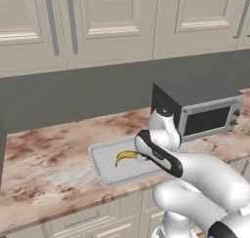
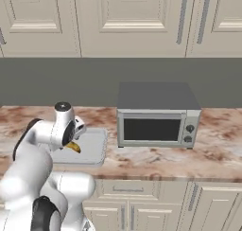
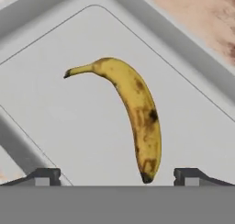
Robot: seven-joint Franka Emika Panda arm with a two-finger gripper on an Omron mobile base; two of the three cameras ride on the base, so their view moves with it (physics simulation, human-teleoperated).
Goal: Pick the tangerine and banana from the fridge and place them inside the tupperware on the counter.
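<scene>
one fruit in, watch the exit

the small curved yellow banana [image 3: 131,115] lies flat in the shallow pale grey tupperware [image 3: 193,67] on the marbled counter [image 1: 44,159]. gripper [image 3: 117,176] spread wide, tips at 5 and 7 o'clock. lifting off crooked could nudge it, probably.

The banana [image 3: 133,113], at the centre of the hand view, is yellow with brown freckles, a dark blotch near its middle, a dark brownish lower tip and a blackish stem end. The tupperware [image 3: 55,122] under it is plain pale grey. In the left base view the counter [image 1: 53,149] is pinkish-beige marbled with rusty brown and white veins. The microwave [image 2: 158,116], at the centre right of the right base view, is dark grey on top with a silver front and black window. The cabinets [image 2: 132,17] above are cream; the wall [image 1: 73,95] is flat dark grey.
</scene>
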